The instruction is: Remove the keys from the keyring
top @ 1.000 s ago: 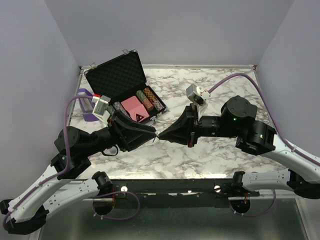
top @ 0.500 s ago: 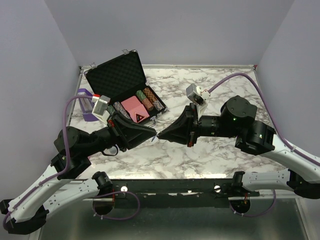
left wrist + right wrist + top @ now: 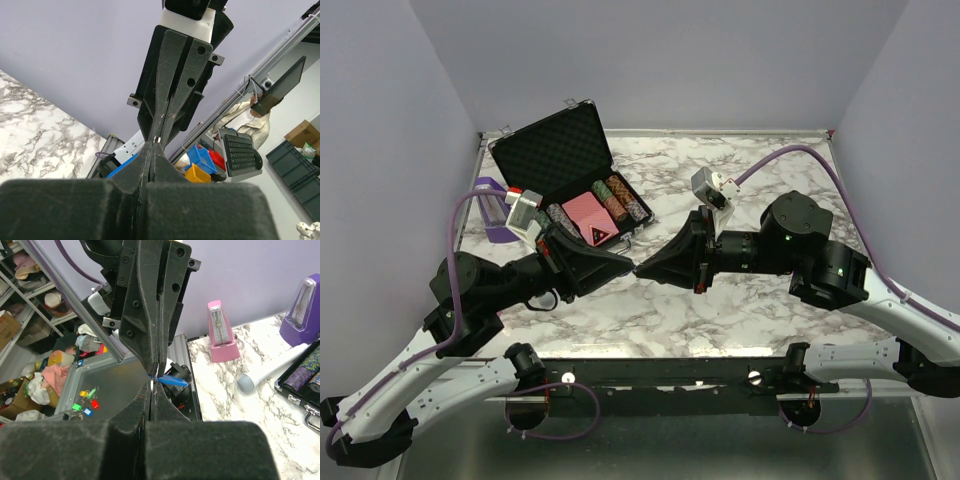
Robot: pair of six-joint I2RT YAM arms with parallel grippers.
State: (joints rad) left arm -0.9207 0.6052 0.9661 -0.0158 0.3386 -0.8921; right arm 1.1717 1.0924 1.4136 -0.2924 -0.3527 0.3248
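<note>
My left gripper (image 3: 629, 266) and right gripper (image 3: 640, 269) meet tip to tip above the marble table (image 3: 740, 310), both shut. In the right wrist view the blue tag (image 3: 175, 381) of the keyring sticks out sideways at the left gripper's fingertips (image 3: 156, 367), which come down from above. A tiny silvery bit of a key (image 3: 151, 385) shows at the tips of my right gripper (image 3: 154, 388). In the left wrist view a small metal glint (image 3: 157, 140) sits between my left gripper (image 3: 155, 146) and the right gripper's fingers (image 3: 167, 100). The ring itself is hidden.
An open black case (image 3: 563, 150) with poker chips and red cards stands at the back left, and its corner (image 3: 305, 385) shows in the right wrist view. A purple metronome (image 3: 492, 215) stands left of it. A pink metronome (image 3: 220, 332) and a grey-tipped white stick (image 3: 265, 375) lie nearby.
My left gripper has just closed; the right stays shut, and they are still tip to tip. The left arm has not shifted and the meeting point has not risen.
</note>
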